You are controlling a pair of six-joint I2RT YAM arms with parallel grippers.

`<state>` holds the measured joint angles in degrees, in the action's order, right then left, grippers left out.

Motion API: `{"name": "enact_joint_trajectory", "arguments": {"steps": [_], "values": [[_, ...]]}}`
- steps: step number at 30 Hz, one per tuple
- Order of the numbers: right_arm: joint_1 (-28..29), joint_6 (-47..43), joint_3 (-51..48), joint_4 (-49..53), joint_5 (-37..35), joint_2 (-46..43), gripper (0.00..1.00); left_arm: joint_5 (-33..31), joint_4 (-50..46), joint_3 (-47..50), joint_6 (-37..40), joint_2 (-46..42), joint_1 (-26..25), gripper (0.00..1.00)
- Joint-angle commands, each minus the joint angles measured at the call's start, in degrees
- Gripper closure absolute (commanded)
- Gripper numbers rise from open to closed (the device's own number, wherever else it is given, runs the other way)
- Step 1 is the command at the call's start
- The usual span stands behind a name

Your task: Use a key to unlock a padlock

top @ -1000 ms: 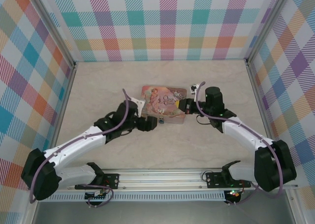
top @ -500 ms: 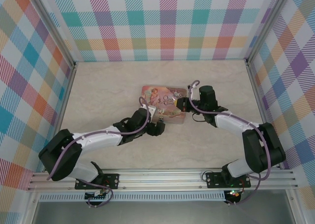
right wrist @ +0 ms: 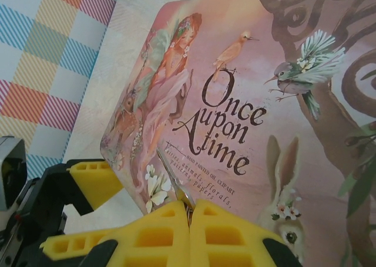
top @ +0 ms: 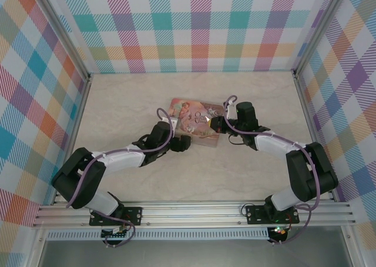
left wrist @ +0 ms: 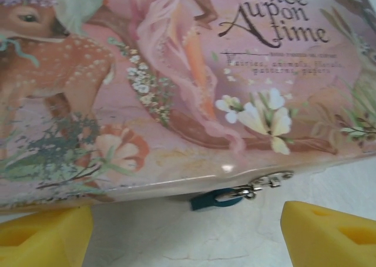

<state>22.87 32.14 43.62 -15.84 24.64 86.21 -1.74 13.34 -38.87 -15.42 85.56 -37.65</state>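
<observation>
- Left gripper (left wrist: 188, 235) low at pink tin's (left wrist: 176, 102) front edge, jaws spread wide.
- Right gripper (right wrist: 190, 214) pinches key (right wrist: 171, 176) over tin.
- Blue padlock (left wrist: 212, 200) hangs at silver clasp (left wrist: 261, 186).

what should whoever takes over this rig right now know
The left gripper is open and empty, facing the latch edge of the tin.
The right gripper is shut on the key, over the tin lid.
The padlock hangs at the tin latch, under the lid rim.
Done: key in grip.
Left: steady the padlock, insert the key, turn it.
</observation>
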Motion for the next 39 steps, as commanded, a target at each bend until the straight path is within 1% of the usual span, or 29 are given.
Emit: {"name": "enact_joint_trajectory", "arguments": {"steps": [1, 4, 8, 13, 18, 24, 28, 35, 39], "values": [[0.33, 0.04, -0.24, -1.41, 0.20, 0.49, 0.96, 2.00, 1.07, -1.74, 2.73, 0.71, 1.34, 0.17], [0.33, -0.26, 0.60, -1.01, 0.06, 0.74, 0.96, 3.08, 0.24, -1.67, 4.25, 0.40, 1.40, 0.19], [0.33, -0.42, 2.51, -0.47, 0.68, 2.38, 0.96, 4.59, 1.65, 1.36, 3.67, -0.32, 1.13, 0.22], [0.35, 0.67, 3.24, -0.60, -0.01, 4.29, 0.96, 3.71, 3.97, 3.93, 2.60, 0.36, -0.61, 0.22], [0.76, 1.62, 3.31, -0.09, -1.33, 5.59, 0.96, 0.21, 6.25, 3.09, 2.97, 3.87, -3.16, 0.21], [0.95, 1.96, 3.66, 1.23, -2.34, 6.33, 0.96, -5.35, 9.51, 0.46, 3.11, 9.26, -5.82, 0.16], [1.23, 1.66, 3.85, 1.96, -2.72, 6.30, 0.96, -7.33, 11.21, -1.14, 3.30, 11.70, -7.08, 0.15], [1.38, 1.33, 3.96, 2.72, -3.07, 6.25, 0.96, -11.09, 12.57, -2.26, 3.91, 13.39, -9.33, 0.14], [1.47, 1.00, 4.02, 2.88, -2.93, 6.25, 0.96, -12.77, 12.52, -2.60, 3.73, 13.44, -9.42, 0.18]]}}
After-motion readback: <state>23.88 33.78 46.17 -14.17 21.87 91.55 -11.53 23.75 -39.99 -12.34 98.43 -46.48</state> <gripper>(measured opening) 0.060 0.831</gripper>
